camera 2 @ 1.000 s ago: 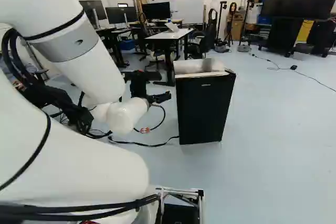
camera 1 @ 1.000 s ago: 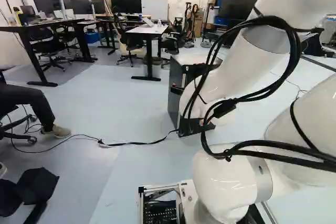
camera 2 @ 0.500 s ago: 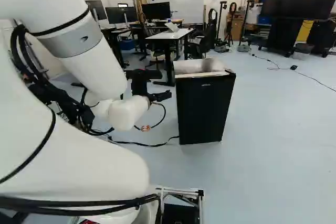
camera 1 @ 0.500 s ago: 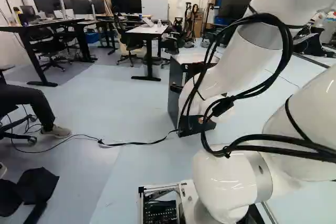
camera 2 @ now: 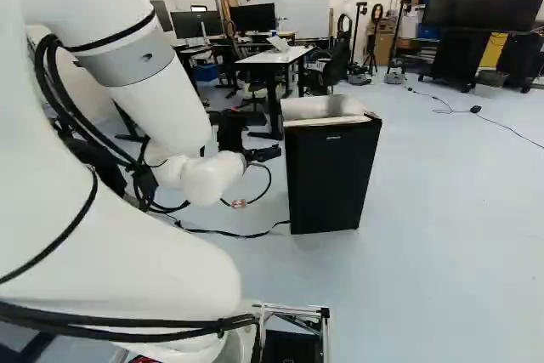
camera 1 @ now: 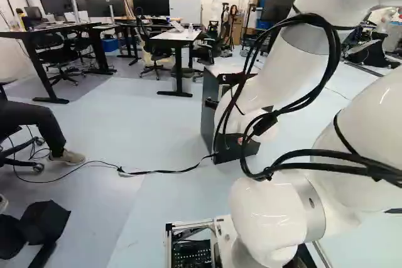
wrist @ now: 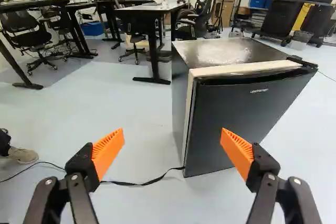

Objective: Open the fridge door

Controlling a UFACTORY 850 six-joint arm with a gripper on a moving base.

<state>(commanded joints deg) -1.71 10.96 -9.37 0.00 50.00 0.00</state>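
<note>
My gripper (camera 2: 263, 155) is at the left of the black fridge (camera 2: 331, 178) in the right base view, its fingers small there. The wrist view shows the gripper (wrist: 172, 136) wide open, nothing held between its orange pads (wrist: 107, 153). Ahead of it stands the fridge, with a grey top (wrist: 220, 51) and a dark door (wrist: 239, 121) that looks closed against a pale frame (wrist: 189, 108). One finger overlaps the door's lower part in that view; no contact can be made out. In the left base view, my arm partly hides the fridge (camera 1: 208, 123).
A black cable (wrist: 144, 183) runs along the floor to the fridge's foot. A white table (camera 2: 276, 57) and office chairs stand behind. At the left of the left base view, a person's leg and shoe (camera 1: 68, 157) reach onto the floor.
My arm has shifted against its lowest joint. In the right base view the wrist and gripper have moved slightly right and up, towards the fridge. The base and fridge have stayed put.
</note>
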